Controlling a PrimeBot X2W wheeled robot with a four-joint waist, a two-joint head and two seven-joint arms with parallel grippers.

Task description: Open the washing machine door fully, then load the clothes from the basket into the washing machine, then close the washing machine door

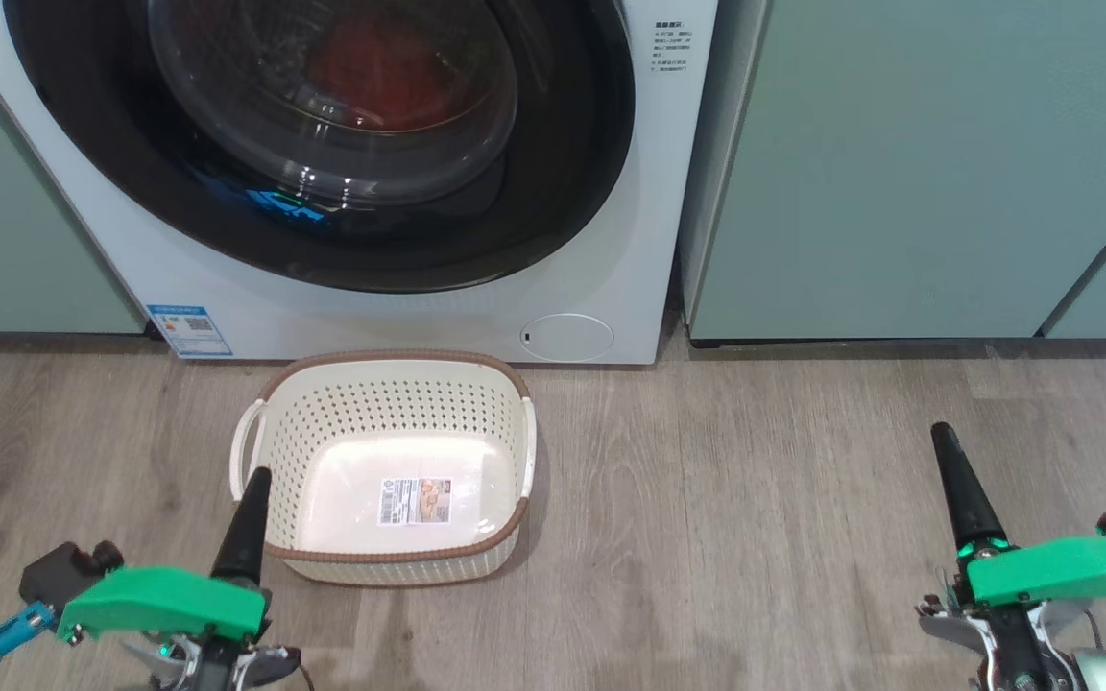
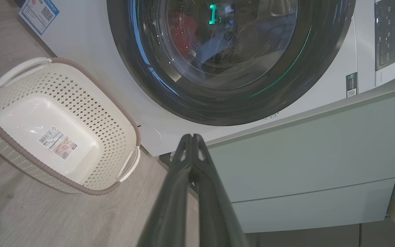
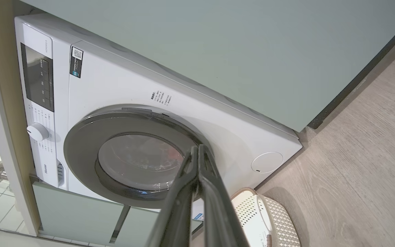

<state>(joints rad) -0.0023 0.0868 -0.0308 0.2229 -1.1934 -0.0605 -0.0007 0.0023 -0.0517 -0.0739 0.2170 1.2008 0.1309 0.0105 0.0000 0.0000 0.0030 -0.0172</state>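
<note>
The white washing machine stands with its black-rimmed door closed flat against the front. Red clothes show inside the drum through the glass. The cream perforated basket sits on the floor in front of the machine, holding nothing but its label sticker. My left gripper is shut and empty at the basket's near left corner. My right gripper is shut and empty, well right of the basket above the floor.
Pale green cabinets flank the machine on both sides. Grey wood-look floor spreads between the two grippers. A small round white flap sits low on the machine's front, and a blue sticker at its lower left.
</note>
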